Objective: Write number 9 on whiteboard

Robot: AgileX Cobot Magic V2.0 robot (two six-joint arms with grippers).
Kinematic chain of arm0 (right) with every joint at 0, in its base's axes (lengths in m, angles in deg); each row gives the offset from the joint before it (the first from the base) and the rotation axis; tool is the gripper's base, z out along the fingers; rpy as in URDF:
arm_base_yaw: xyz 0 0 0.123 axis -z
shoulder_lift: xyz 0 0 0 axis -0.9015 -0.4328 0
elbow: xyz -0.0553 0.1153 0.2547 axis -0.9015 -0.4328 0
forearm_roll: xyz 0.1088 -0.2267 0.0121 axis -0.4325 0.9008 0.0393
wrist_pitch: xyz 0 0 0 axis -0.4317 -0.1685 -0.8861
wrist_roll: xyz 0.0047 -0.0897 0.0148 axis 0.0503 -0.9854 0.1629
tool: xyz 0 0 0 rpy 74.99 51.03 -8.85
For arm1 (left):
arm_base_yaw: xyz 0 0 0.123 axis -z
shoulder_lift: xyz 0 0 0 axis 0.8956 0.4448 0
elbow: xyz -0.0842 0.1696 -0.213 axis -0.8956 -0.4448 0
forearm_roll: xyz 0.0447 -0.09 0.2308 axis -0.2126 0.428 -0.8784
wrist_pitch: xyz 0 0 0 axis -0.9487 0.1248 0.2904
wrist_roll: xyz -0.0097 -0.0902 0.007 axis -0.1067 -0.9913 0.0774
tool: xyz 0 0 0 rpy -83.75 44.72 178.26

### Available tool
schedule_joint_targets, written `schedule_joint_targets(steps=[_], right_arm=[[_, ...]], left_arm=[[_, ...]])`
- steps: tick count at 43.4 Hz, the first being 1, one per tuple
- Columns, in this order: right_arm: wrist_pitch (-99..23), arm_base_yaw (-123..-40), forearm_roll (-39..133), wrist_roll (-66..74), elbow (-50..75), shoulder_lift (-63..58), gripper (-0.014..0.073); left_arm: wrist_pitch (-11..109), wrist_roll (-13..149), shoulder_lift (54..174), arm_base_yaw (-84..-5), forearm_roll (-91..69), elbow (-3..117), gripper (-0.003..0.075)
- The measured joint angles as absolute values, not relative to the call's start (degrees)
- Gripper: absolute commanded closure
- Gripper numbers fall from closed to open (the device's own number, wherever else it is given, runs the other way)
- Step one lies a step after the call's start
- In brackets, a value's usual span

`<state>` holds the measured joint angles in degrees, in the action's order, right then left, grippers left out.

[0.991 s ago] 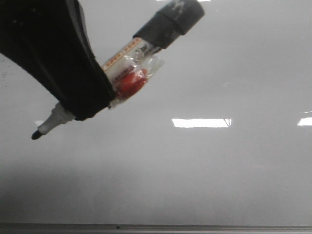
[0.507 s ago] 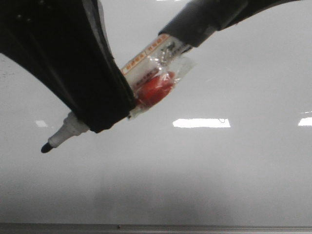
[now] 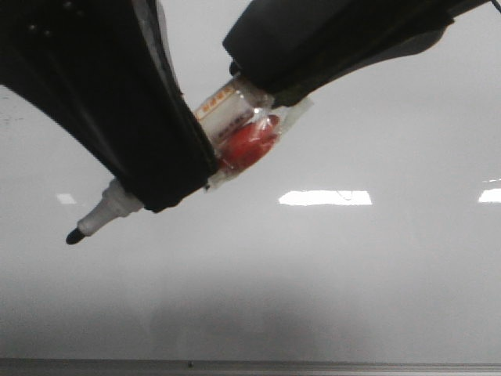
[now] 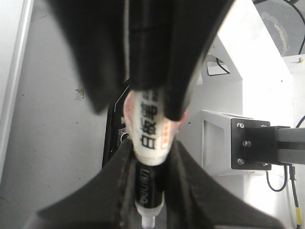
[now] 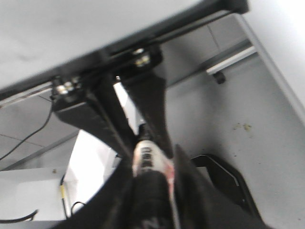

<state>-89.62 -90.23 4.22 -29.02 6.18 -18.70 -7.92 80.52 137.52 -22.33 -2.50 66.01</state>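
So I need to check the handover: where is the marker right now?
In the front view the marker hangs over the whiteboard, upper left. The left claw grips its barrel, the right claw its rear end; the tip points lower left.

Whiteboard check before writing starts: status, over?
Left gripper shut on marker. Right gripper around its cap end. Whiteboard blank, no 9. Nothing obstructing.

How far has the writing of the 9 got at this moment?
Done: the marker is uncapped, its black tip bare, and gripped in the left pincer. In hand: the right pincer is closed over the marker's rear end, so both arms hold it. Left: all the writing; the whiteboard shows no stroke and the tip looks clear of it.
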Motion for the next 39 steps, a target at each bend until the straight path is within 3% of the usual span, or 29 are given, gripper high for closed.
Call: schedule_joint_targets(steps=[3,5,14,18,28,35,39], right_arm=[[-90.34,-90.23,4.09,-29.02,6.22,-18.70,0.0666],[-90.59,-90.23,4.09,-29.02,6.22,-18.70,0.0659],[-92.24,-90.23,4.09,-29.02,6.22,-18.60,0.0661],[-92.64,-89.74,5.32,-29.02,6.22,-18.35,0.0661],[-92.83,-82.79,9.50,-27.06,2.10,-12.39,0.0661],[-89.80,-73.50,11.42,-26.47,-3.45,-5.08,0.0661],[-85.97,-69.47,11.42,-26.42,-5.90,-0.66,0.0661]], left_arm=[[-8.04,80.52,137.52,-22.33,-2.25,66.01,0.0666],[-8.04,80.52,137.52,-22.33,-2.03,66.01,0.0598],[-7.06,80.60,137.52,-22.19,-2.06,66.01,0.0127],[-5.72,80.60,137.52,-22.19,-1.83,66.05,0.0027],[-3.66,80.60,136.48,-22.19,-2.39,66.05,0.0073],[-2.67,80.60,132.42,-22.30,-3.04,65.94,0.0083],[-1.51,80.60,128.71,-23.48,-3.07,64.12,0.0148]])
